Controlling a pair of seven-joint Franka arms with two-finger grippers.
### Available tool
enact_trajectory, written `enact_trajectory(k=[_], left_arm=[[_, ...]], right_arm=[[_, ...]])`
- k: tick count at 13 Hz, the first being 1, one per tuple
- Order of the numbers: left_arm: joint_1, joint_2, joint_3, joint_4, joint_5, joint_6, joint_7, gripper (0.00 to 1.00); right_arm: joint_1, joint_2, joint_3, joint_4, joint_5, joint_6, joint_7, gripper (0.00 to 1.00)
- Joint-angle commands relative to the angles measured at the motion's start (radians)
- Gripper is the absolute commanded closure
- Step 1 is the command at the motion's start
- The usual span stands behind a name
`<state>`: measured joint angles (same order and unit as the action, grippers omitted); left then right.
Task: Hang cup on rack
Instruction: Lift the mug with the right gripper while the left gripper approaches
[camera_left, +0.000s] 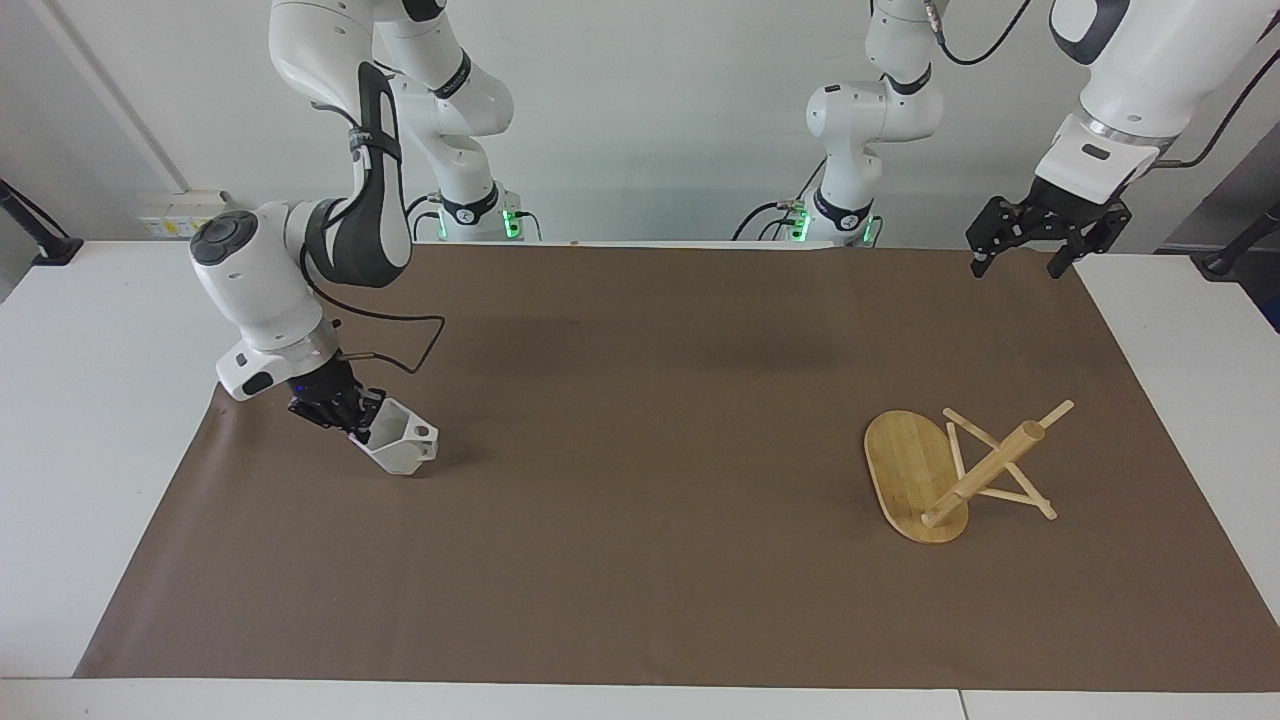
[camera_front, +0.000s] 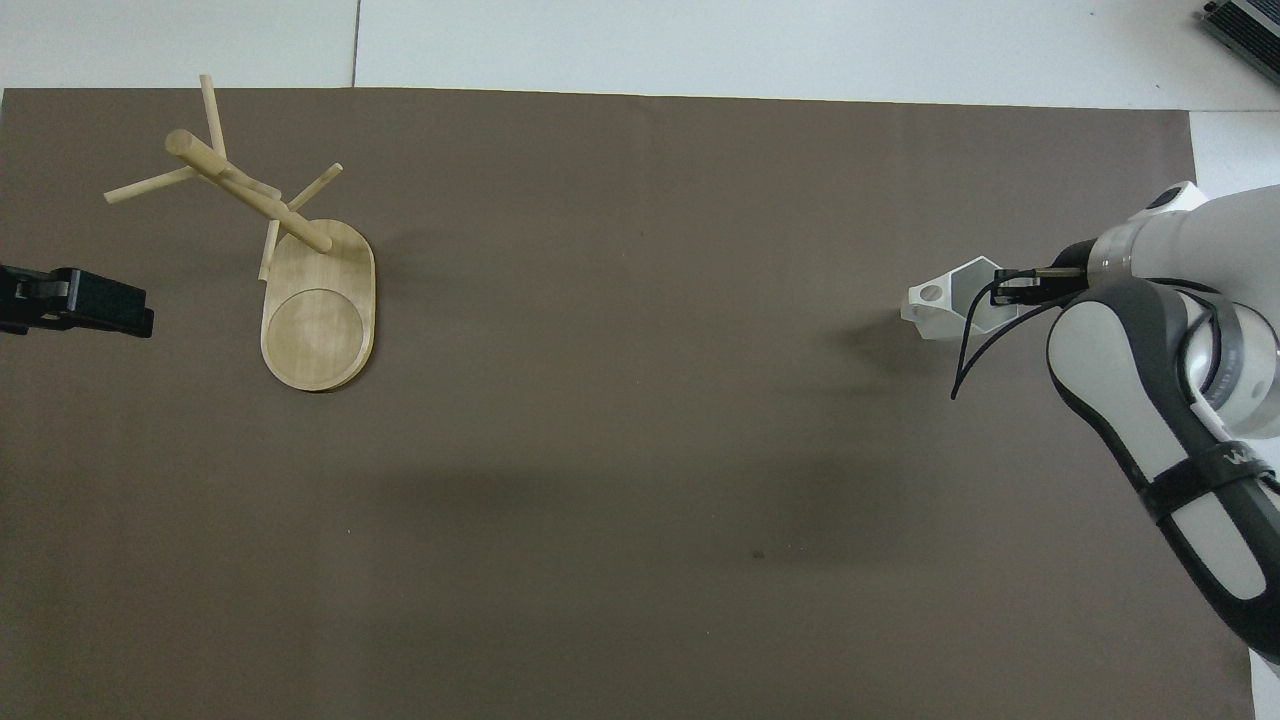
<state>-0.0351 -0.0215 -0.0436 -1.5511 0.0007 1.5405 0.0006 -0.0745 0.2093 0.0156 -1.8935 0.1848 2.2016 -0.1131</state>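
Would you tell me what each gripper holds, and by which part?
The right gripper holds the cup by its rim wall, away from the handle. The left gripper holds nothing.

Right claw (camera_front: 1008, 289) grips cup (camera_front: 948, 298); rack (camera_front: 285, 262) well apart.

A white table (camera_left: 80, 420) carried a large brown mat (camera_left: 640, 520) that covered most of its top, leaving bare white margins at both ends and along the edge farthest from the robots. On the mat, toward the left arm's end, the rack (camera_left: 935, 475) rested on its oval base with its post standing upright and its peg sticks crossing.
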Motion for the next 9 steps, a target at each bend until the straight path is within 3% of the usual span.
enact_trajectory(k=[1,6,9], left_arm=[[-0.006,-0.024,0.008,-0.026,-0.002,-0.002,-0.001,0.0],[-0.014,-0.031,0.005,-0.026,-0.002,-0.077,-0.043,0.0],[-0.019,-0.057,-0.001,-0.07,-0.008,-0.086,-0.25,0.0]], right_arm=[[-0.01,-0.027,0.044,0.08,0.086,-0.12,-0.005,1.0],[-0.01,-0.145,0.154,0.123,0.126,-0.223,-0.002,1.0],[-0.01,-0.179,0.184,0.177,0.301,-0.284,0.0,1.0]])
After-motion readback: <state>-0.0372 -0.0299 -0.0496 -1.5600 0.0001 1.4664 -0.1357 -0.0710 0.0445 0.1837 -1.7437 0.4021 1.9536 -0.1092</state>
